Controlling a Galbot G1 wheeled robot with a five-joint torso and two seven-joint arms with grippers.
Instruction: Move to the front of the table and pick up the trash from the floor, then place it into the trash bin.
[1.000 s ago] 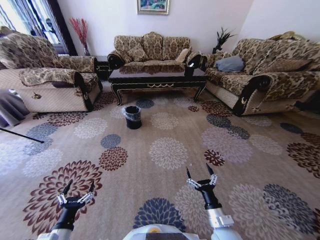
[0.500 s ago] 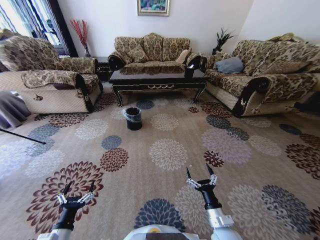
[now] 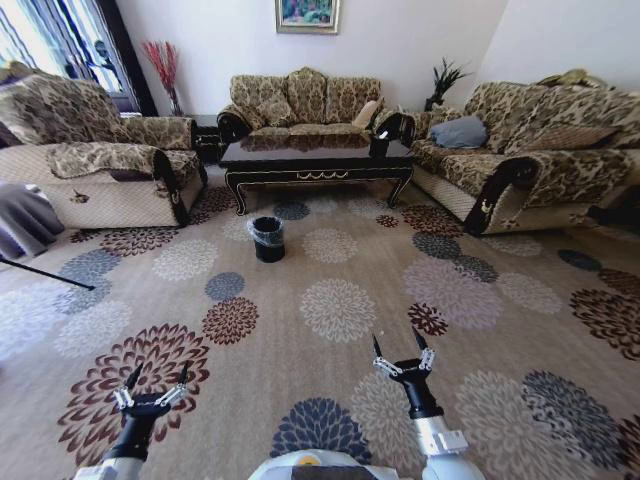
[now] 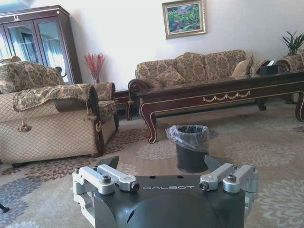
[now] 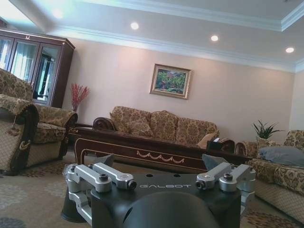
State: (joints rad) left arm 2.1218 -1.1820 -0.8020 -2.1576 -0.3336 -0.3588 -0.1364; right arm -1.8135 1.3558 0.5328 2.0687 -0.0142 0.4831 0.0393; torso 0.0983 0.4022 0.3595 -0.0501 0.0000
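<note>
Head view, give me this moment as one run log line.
left pincer: open, low over carpet | right pincer: open, low over carpet | trash bin: on carpet before table | trash: not discernible

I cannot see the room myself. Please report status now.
Left gripper and right gripper open, empty, low in front. Trash bin ahead, before the table. Carpet between looks free.

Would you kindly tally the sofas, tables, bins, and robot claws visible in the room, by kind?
Sofas: 3 (left sofa, middle sofa, right sofa)
Tables: 2 (table, corner side table)
Bins: 1 (trash bin)
Claws: 2 (left claw, right claw)
Total: 8
</note>
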